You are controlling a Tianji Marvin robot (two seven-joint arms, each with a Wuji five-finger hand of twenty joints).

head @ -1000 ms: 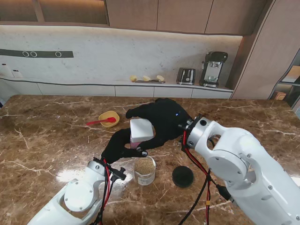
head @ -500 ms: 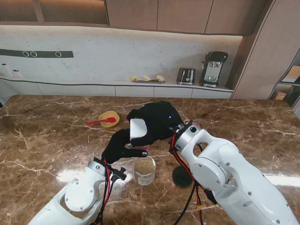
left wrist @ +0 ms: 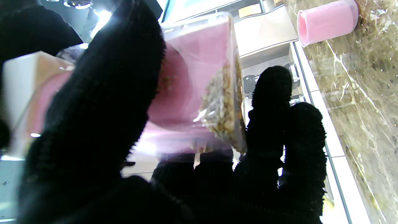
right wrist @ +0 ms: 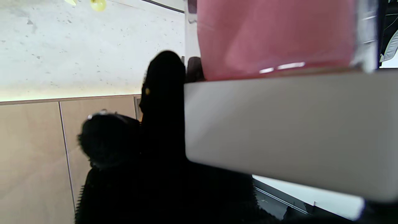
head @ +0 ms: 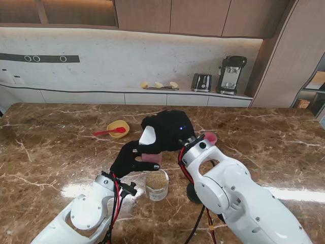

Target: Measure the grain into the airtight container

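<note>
Grain shows inside the pink, white-lidded container [head: 150, 147], which is upright and gripped between both gloved hands just above the open glass jar [head: 156, 185]. Right hand [head: 170, 129] clasps its lid end; left hand [head: 129, 158] wraps the body. Black lid [head: 192, 193] lies right of the jar.

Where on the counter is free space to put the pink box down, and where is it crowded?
Free marble lies left of the yellow bowl and right of the pink cup. It is crowded by the grain jar, between the black lid and both hands holding the pink box.
</note>
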